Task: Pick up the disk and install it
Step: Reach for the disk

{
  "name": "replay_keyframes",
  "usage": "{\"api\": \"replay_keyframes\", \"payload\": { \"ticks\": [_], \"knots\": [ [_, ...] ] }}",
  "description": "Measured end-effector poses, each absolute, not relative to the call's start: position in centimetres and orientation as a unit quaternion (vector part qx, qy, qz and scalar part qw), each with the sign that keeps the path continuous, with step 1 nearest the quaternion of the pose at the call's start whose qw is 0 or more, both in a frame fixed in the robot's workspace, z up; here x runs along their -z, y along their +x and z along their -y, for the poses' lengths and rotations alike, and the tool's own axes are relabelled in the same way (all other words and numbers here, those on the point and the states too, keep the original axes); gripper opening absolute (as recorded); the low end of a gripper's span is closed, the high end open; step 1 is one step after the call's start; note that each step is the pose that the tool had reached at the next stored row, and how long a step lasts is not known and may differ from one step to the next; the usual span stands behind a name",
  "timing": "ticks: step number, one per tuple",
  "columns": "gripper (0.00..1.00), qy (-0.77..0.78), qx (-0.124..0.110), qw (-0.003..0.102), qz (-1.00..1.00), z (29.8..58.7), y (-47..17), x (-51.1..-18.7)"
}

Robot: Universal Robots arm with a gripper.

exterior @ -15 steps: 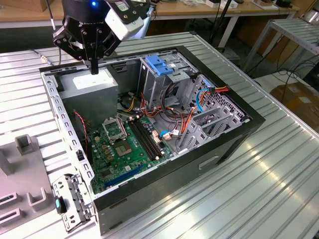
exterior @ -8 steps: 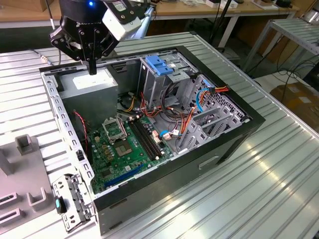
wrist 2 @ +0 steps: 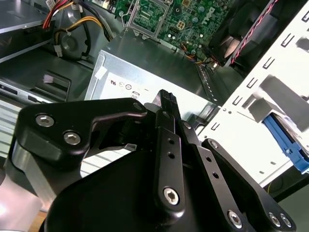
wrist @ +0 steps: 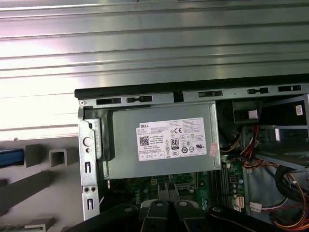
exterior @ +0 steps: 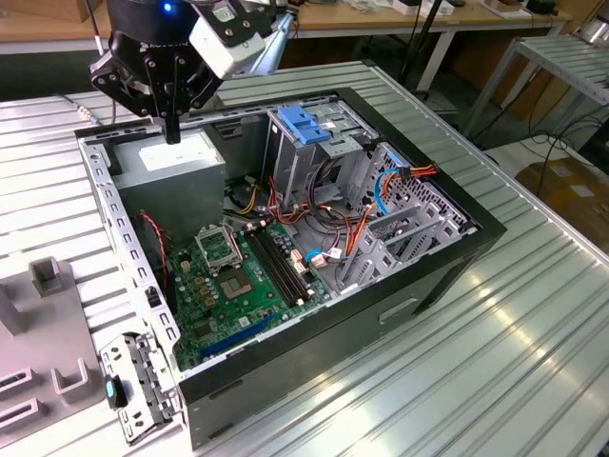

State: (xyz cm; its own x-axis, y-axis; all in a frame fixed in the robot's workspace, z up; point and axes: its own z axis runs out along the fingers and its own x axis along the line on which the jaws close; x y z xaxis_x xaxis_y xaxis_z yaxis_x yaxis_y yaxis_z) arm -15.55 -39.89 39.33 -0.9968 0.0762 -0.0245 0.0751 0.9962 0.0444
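Here, fingers (exterior: pixel 172 119) hover over the case (exterior: pixel 314 347) on a ribbed metal table (exterior: pixel 495 362).

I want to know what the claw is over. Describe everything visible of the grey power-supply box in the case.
The power-supply box is a grey sheet-metal rectangular block with a white printed sticker on its upward face. It lies flat in a corner of the open computer case, against the case walls, beside the motherboard. The shut claw hangs over it.
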Motion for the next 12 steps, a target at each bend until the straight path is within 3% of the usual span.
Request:
{"api": "replay_keyframes", "payload": {
  "ticks": [12],
  "knots": [
    [0.11,0.038,-0.022,0.013,-0.999,39.89,-16.23,-39.33]
  ]
}}
